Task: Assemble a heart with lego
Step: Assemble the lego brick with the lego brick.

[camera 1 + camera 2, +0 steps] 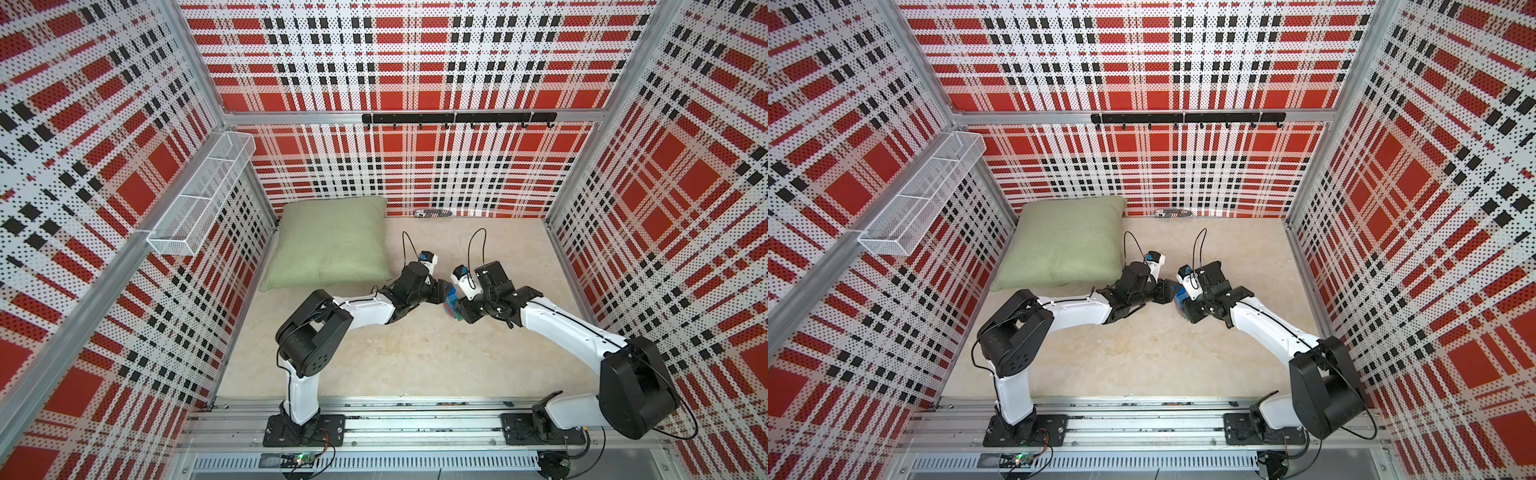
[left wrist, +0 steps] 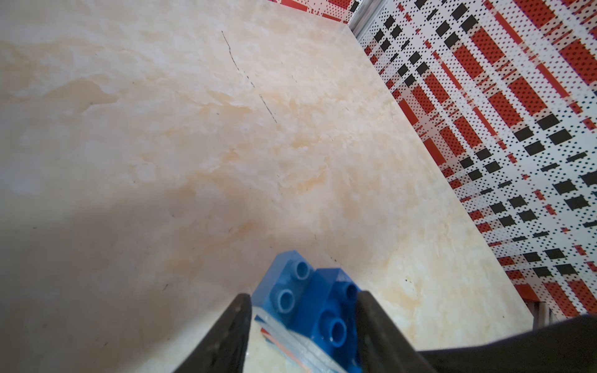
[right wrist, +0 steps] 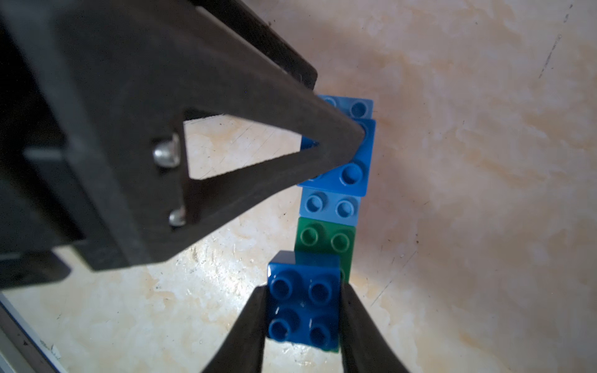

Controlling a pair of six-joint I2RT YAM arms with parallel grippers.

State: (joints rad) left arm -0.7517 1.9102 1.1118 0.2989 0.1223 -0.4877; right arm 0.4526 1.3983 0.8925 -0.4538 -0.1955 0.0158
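The heart [image 1: 451,302] [image 1: 1180,300], a stepped row of joined lego bricks, hangs just above the table between my two grippers. My left gripper [image 2: 303,310] [image 1: 441,291] is shut on its end of light blue [image 2: 284,290] and dark blue [image 2: 329,319] bricks, with a thin red edge showing below them. My right gripper [image 3: 303,310] [image 1: 462,312] is shut on the dark blue four-stud brick [image 3: 303,290] at the other end. Between the two ends sit a green brick [image 3: 323,239] and a light blue one [image 3: 329,206]. One of the left gripper's fingers [image 3: 258,113] covers part of the far dark blue brick [image 3: 353,171].
A green pillow [image 1: 328,245] lies at the back left of the marble-look table [image 1: 415,357]. A white wire basket [image 1: 199,195] hangs on the left wall and a black hook rail [image 1: 457,118] on the back wall. A small striped object [image 1: 434,214] lies against the back wall.
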